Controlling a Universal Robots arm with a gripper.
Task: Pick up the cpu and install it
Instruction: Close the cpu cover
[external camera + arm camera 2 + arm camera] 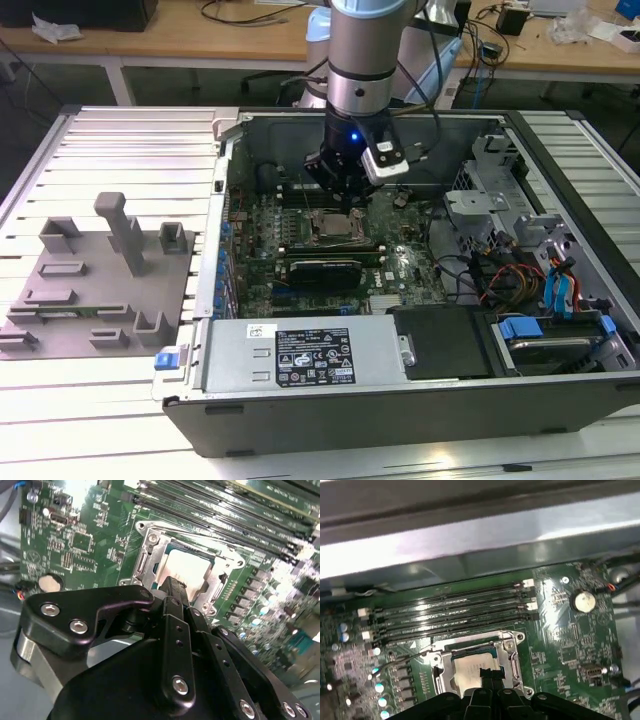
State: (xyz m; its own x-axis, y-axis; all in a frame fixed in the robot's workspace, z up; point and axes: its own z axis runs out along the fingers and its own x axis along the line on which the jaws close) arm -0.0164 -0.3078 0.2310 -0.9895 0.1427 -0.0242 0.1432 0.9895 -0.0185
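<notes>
The cpu (192, 570) (467, 666), a flat square chip with a shiny silver top, lies in the metal-framed socket (150, 555) (512, 655) on the green motherboard. My gripper (172, 584) (489, 672) hangs right over it, its black fingers drawn together with the tips at the chip's edge. Whether the tips touch the chip I cannot tell. In the exterior view the gripper (345, 205) reaches down into the open computer case, above the socket (335, 228).
Long dark memory slots (450, 610) (225, 500) run beside the socket. A coin battery (584, 600) (49, 582) sits on the board. The case wall (470, 540) rises close behind. A power supply (300, 355), cabled drive bays (540, 290) and a grey fixture (100, 280) surround the work area.
</notes>
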